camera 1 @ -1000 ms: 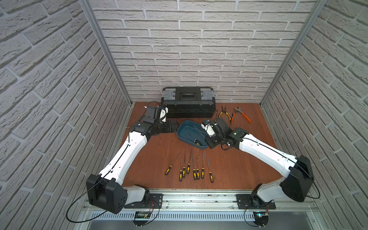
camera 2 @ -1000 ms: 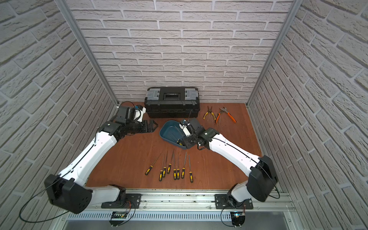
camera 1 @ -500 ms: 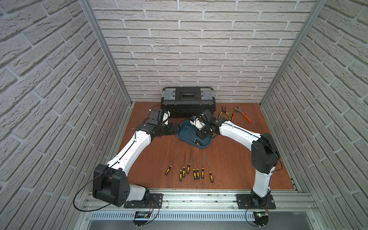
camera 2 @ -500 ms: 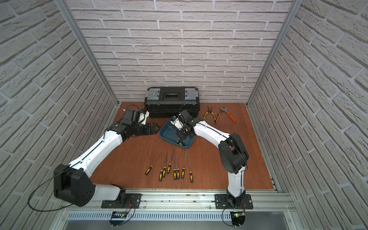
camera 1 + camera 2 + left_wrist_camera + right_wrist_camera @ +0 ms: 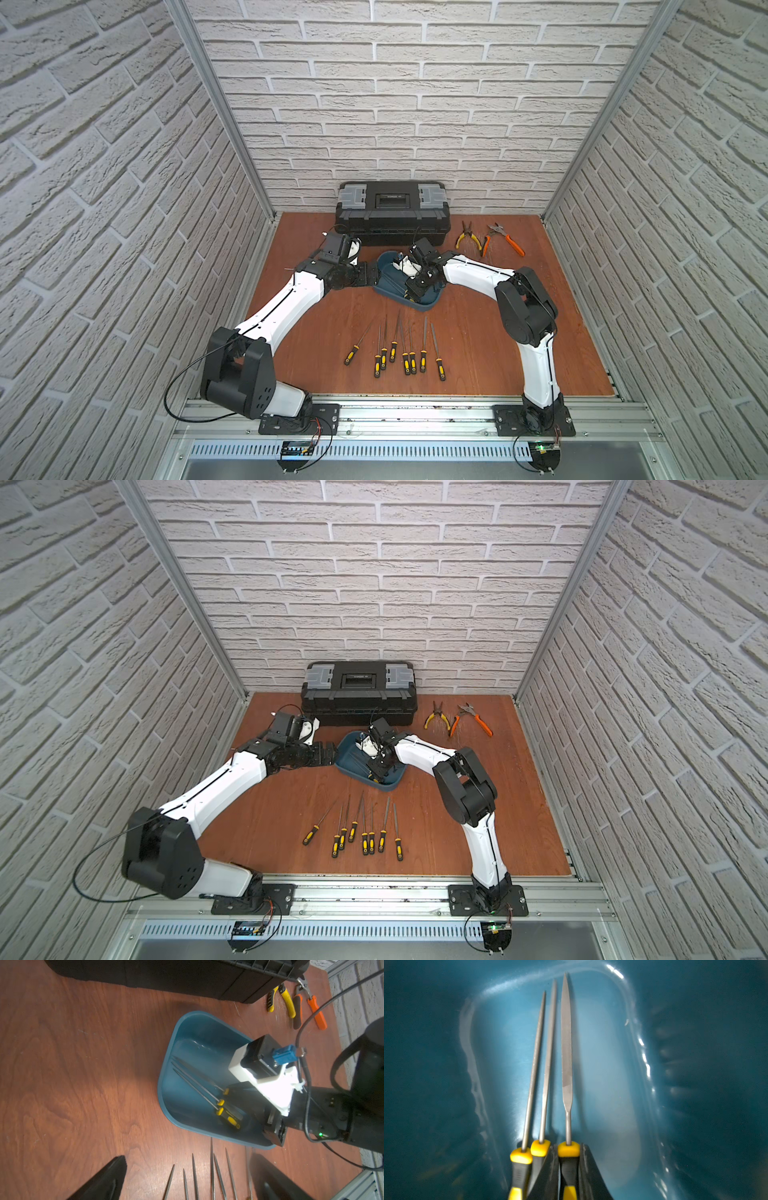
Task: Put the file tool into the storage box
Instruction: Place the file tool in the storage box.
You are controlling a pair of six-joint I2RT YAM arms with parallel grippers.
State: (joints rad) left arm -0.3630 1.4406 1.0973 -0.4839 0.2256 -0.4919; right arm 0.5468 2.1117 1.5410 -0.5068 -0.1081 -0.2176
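The right fingers (image 5: 589, 1176) are clamped on the black-and-yellow handle of a flat file tool (image 5: 566, 1053) inside the teal storage box (image 5: 428, 306), at the centre of both top views. Its blade runs alongside two slimmer needle files (image 5: 538, 1064) lying on the box floor. The left fingers (image 5: 108, 1178) stand wide apart just beside the box's left rim, while a row of files (image 5: 401, 349) lies on the desk (image 5: 498, 353) at lower centre and a black toolbox (image 5: 392, 212) sits above the box in the frame.

Wooden table (image 5: 478, 353): toolbox (image 5: 392, 212), storage box (image 5: 386, 286), files (image 5: 405, 358), pliers (image 5: 468, 232).
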